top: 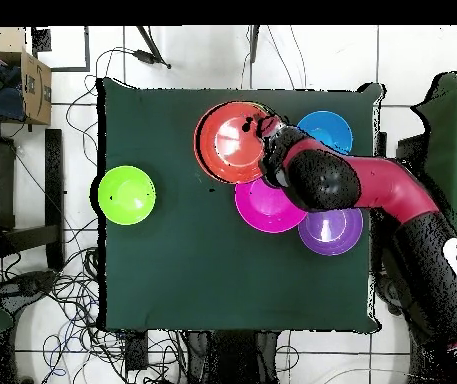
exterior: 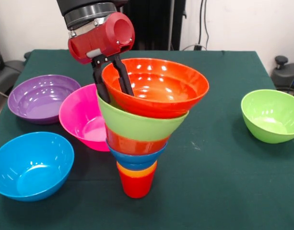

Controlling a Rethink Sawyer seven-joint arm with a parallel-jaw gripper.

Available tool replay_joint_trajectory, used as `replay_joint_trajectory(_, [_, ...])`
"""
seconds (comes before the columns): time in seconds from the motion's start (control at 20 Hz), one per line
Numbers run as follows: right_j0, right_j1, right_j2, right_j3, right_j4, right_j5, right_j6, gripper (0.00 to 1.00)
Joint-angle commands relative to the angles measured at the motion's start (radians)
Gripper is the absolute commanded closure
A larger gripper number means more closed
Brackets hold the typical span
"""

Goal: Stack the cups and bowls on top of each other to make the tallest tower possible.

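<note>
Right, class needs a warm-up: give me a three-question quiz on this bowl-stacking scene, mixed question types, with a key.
1. True or false: the large orange-red bowl is the topmost piece of the tower.
2. Multiple choice: which bowl stands alone, far from the others? A) purple bowl B) loose lime green bowl C) pink bowl
3. Short answer: how many bowls lie loose on the table, outside the tower?

Key
1. True. The gripper straddles its rim, one finger inside and one outside.
2. B. It stands by itself on the other side of the tower from the rest.
3. Four: purple, pink, light blue bowl and lime green.
</note>
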State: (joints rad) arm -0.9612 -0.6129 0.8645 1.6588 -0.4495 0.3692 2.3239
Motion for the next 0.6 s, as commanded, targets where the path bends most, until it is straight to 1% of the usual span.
replay_joint_trajectory(0.05, [0.067, -0.006, -0.072, -0.121, -0.03, 0.132, -0.111, 0.0])
replay_joint_trajectory(0.6, [0.069, -0.02, -0.082, -0.094, -0.029, 0.124, -0.102, 0.0])
